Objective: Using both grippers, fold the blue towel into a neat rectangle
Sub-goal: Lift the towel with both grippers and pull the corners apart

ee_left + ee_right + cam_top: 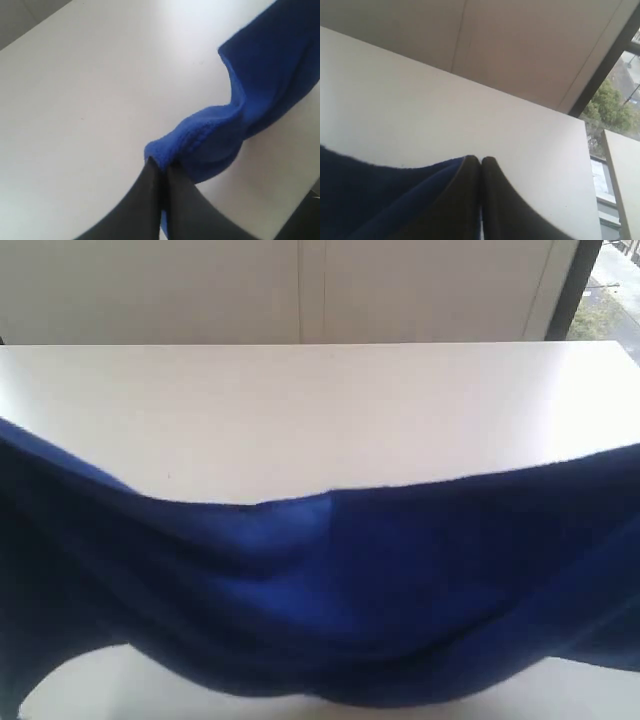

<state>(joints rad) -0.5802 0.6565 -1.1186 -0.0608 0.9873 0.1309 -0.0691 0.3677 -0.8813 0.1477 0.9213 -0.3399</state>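
Observation:
The blue towel (330, 590) hangs lifted and stretched across the front of the exterior view, sagging in the middle above the white table (320, 410). Neither gripper shows in that view. In the left wrist view my left gripper (161, 167) is shut on a bunched corner of the blue towel (225, 125), with cloth pinched between the black fingers (140, 200). In the right wrist view my right gripper (481, 161) is shut on the towel's edge; the blue towel (375, 195) drapes away from one finger (460, 200) and a sliver of blue shows between the fingers.
The table's far edge (320, 344) meets a pale wall panel (300, 290). A dark window frame (607, 60) with trees outside stands past the table's right end. Bare tabletop lies beyond the towel.

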